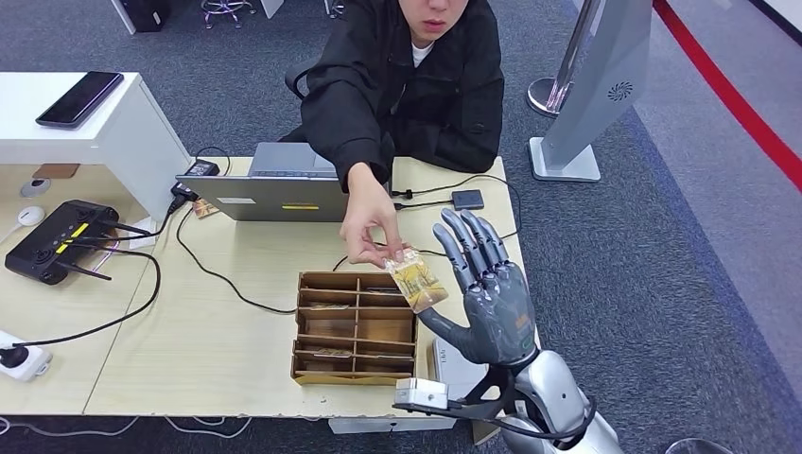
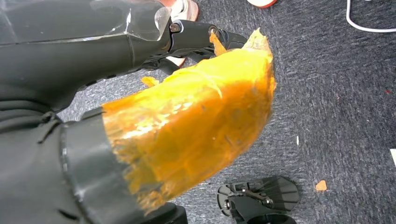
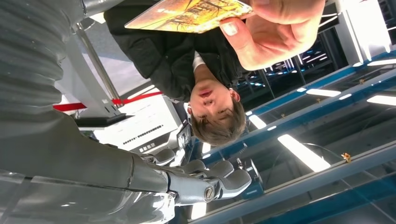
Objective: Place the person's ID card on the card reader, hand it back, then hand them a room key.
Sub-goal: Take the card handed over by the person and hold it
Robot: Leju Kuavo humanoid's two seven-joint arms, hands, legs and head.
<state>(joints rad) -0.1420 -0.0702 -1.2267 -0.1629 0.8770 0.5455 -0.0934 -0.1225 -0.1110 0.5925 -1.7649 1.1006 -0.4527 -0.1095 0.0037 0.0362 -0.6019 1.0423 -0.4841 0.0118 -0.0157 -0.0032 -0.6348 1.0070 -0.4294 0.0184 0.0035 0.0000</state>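
- Compartment box [image 1: 357, 327] on counter [image 1: 217, 340], near edge.
- Laptop [image 1: 274, 184] at 11 o'clock from box, person [image 1: 407, 85] behind it.
- Card [image 1: 414, 280] over box's 2 o'clock corner; right hand [image 1: 487, 293] at 3 o'clock.

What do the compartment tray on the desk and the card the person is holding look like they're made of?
The tray looks like brown corrugated cardboard or thin wood: matte, flat slotted dividers. The card looks like glossy printed plastic or laminate, yellow patterned, stiff and flat in the person's hand, beside the open right robot hand. Neither material is certain.
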